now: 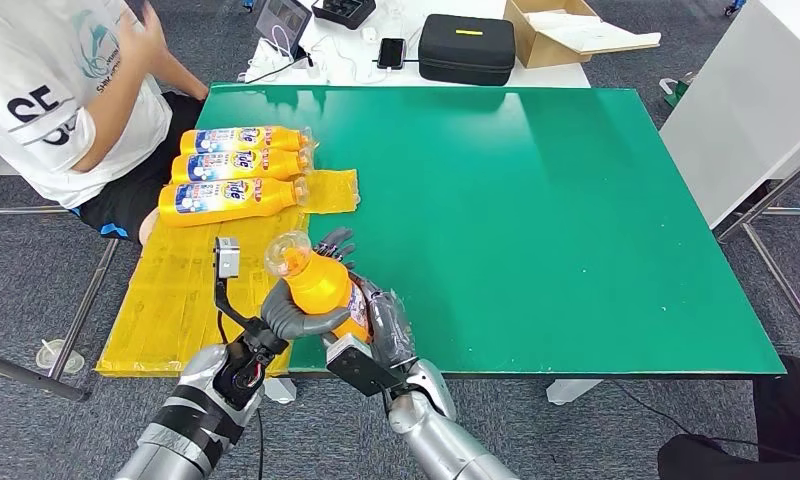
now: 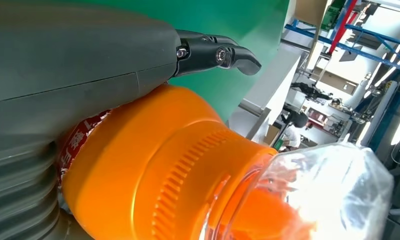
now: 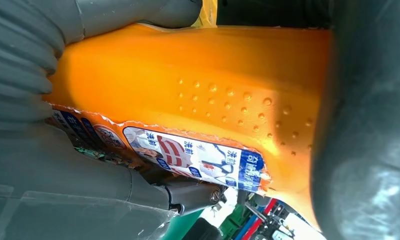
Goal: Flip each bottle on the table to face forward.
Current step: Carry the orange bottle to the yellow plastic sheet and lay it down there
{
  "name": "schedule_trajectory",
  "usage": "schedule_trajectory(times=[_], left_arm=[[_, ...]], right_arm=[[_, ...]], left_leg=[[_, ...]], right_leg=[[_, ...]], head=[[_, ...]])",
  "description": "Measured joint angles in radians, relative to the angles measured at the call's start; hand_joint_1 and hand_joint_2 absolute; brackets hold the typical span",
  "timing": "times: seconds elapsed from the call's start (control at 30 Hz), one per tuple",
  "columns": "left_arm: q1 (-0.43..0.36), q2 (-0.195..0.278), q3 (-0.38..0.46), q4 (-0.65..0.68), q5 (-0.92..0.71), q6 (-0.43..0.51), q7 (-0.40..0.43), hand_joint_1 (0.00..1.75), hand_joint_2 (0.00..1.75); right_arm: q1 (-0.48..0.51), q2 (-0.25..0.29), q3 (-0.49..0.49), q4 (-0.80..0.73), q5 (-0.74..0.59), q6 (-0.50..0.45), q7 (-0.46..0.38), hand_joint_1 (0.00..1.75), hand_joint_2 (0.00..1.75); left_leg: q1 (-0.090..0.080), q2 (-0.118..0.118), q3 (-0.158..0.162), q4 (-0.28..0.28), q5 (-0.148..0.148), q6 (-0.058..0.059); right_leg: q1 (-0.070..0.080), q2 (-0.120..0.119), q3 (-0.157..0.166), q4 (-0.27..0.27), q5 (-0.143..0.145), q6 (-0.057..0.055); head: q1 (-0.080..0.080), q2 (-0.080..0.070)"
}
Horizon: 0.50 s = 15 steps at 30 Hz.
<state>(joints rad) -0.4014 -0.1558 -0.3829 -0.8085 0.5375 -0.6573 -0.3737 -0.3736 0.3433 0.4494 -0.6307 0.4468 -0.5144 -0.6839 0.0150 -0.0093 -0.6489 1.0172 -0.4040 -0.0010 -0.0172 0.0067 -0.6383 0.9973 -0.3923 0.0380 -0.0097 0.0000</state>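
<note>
At the near edge of the green table [image 1: 576, 220], an orange bottle [image 1: 321, 285] is held up off the surface between both hands.

The left hand [image 1: 291, 318] is open against the bottle below its clear cap [image 1: 288, 252]; the right hand [image 1: 381, 325] is closed on the labelled body from the other side. Three more bottles [image 1: 238, 165] are laid side by side, labels up, on the yellow sheet [image 1: 176, 300] at the far left, beside a seated person [image 1: 66, 90].
</note>
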Motion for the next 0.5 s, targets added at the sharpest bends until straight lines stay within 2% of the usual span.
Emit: schedule_trajectory(times=[0.07, 0.1, 0.5], left_arm=[[0.002, 0.001, 0.0, 0.0, 0.0, 0.0, 0.0, 1.42, 1.75], [0.003, 0.002, -0.001, 0.0, 0.0, 0.001, 0.0, 1.75, 1.75], [0.015, -0.001, -0.009, -0.001, -0.014, 0.078, -0.013, 1.75, 1.75]], right_arm=[[-0.002, 0.001, 0.0, 0.007, 0.0, -0.005, 0.003, 1.75, 1.75], [-0.003, 0.002, 0.0, 0.01, 0.001, -0.009, 0.005, 1.75, 1.75], [-0.004, 0.007, -0.004, 0.033, 0.012, -0.041, 0.024, 1.75, 1.75]], left_leg=[[0.0, 0.0, 0.0, 0.0, 0.0, 0.0], [0.0, 0.0, 0.0, 0.0, 0.0, 0.0], [0.0, 0.0, 0.0, 0.0, 0.0, 0.0]], right_leg=[[0.0, 0.0, 0.0, 0.0, 0.0, 0.0], [0.0, 0.0, 0.0, 0.0, 0.0, 0.0], [0.0, 0.0, 0.0, 0.0, 0.0, 0.0]], head=[[0.0, 0.0], [0.0, 0.0], [0.0, 0.0]])
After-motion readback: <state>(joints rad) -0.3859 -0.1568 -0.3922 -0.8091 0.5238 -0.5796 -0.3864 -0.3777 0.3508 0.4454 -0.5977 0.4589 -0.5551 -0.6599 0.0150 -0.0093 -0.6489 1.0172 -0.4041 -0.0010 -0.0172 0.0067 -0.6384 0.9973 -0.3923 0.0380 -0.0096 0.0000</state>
